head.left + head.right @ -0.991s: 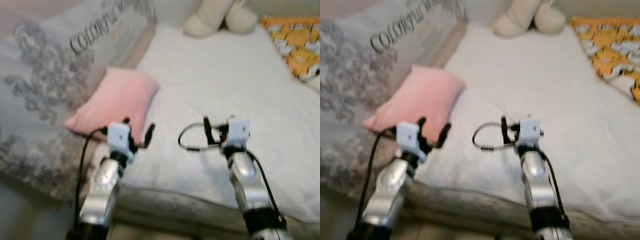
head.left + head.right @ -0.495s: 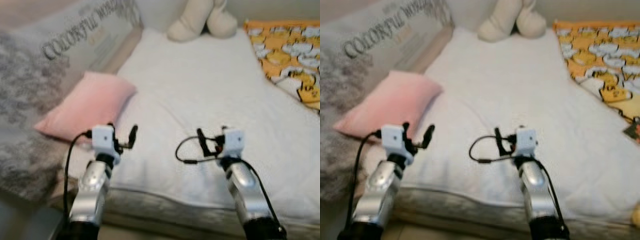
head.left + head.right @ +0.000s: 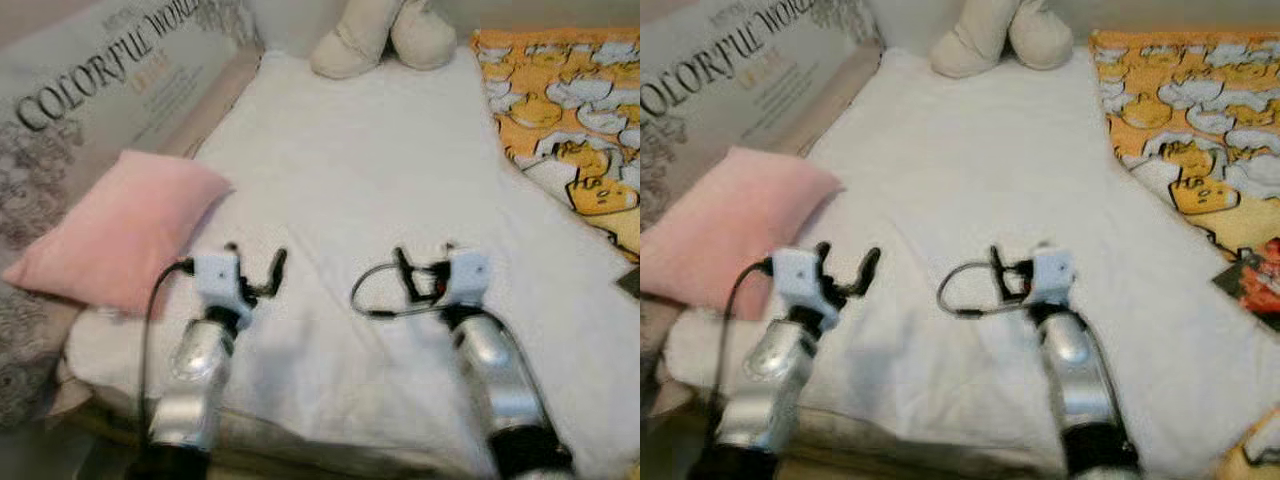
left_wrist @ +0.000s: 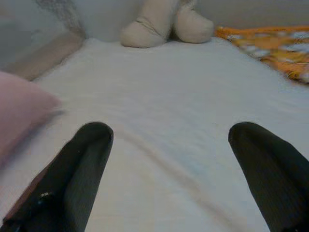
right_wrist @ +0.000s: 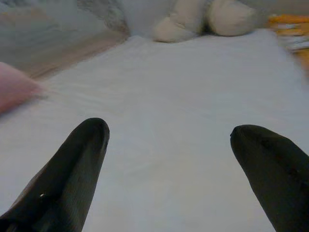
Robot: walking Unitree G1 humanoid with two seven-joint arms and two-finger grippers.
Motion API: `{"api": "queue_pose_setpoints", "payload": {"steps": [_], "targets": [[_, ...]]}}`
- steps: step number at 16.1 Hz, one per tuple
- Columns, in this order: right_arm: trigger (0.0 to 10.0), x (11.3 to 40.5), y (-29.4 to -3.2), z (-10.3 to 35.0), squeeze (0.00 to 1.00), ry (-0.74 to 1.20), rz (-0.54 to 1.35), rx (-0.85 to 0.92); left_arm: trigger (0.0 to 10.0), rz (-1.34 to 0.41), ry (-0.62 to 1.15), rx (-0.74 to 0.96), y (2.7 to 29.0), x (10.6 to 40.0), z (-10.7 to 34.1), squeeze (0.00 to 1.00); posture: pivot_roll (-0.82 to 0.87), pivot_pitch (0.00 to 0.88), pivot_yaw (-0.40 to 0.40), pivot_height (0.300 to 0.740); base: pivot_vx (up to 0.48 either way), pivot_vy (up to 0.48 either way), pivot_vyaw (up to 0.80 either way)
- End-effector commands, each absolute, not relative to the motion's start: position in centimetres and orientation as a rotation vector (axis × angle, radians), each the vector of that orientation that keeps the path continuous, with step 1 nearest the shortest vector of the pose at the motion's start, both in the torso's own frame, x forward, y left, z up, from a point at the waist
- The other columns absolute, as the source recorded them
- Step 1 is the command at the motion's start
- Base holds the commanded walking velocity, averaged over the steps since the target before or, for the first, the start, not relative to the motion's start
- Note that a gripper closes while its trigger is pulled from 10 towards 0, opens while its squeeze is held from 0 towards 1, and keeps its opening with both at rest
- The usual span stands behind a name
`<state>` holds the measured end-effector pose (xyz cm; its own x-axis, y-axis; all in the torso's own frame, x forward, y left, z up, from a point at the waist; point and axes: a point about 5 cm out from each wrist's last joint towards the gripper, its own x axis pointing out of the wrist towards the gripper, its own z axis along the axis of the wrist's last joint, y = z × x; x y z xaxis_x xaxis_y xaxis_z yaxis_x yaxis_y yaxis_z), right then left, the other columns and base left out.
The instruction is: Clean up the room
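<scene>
I stand at the foot of a bed with a white sheet. A pink pillow lies on its left side, partly against a grey printed cover. A cream plush toy sits at the far end. An orange blanket with a duck pattern covers the right side. My left gripper hovers open over the sheet just right of the pillow, holding nothing. My right gripper is open over the middle of the sheet. In the wrist views the left gripper and right gripper both point along the sheet toward the plush toy.
A small dark and red item lies on the blanket at the right edge. The near edge of the mattress is just below my arms. The grey cover with large lettering rises along the left side.
The whole picture has shifted, so the camera moved: more of the orange blanket shows and the pillow sits further left. Both arms keep the same raised pose, fingers still spread.
</scene>
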<state>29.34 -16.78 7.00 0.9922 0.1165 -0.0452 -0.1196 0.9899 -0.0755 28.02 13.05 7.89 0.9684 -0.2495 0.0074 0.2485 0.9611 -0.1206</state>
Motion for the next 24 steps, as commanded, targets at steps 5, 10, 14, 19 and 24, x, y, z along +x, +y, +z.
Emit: {"api": "queue_pose_setpoints", "payload": {"steps": [5, 10, 14, 19, 24], "targets": [[10.0, 28.9, -17.2, 8.4, 0.00, -0.027, 0.087, -0.192, 10.0, -0.228, -0.010, -0.031, 13.9, 27.6, 7.8, 0.00, -0.16, 0.000, 0.122, 0.740, 0.173, -0.229, -0.16], [10.0, 29.4, -17.1, 8.4, 0.00, -0.023, 0.080, -0.177, 10.0, -0.244, 0.001, -0.038, 13.7, 27.7, 7.7, 0.00, -0.16, 0.000, 0.123, 0.740, 0.000, 0.000, -0.79], [10.0, 29.7, -17.2, 8.6, 0.00, -0.040, 0.082, -0.174, 10.0, -0.232, 0.004, -0.048, 13.6, 27.7, 7.7, 0.00, -0.16, 0.000, 0.124, 0.740, 0.000, 0.000, -0.79], [10.0, 30.2, -16.3, 9.0, 0.00, -0.042, 0.120, -0.140, 10.0, -0.160, -0.032, -0.071, 13.8, 27.9, 8.3, 0.00, -0.15, 0.000, 0.124, 0.740, 0.000, -0.379, 0.00], [10.0, 31.3, -16.4, 9.8, 0.00, -0.064, 0.128, -0.150, 10.0, -0.076, -0.038, -0.076, 14.3, 28.3, 8.4, 0.00, -0.16, 0.000, 0.124, 0.740, 0.000, -0.458, 0.00]]}}
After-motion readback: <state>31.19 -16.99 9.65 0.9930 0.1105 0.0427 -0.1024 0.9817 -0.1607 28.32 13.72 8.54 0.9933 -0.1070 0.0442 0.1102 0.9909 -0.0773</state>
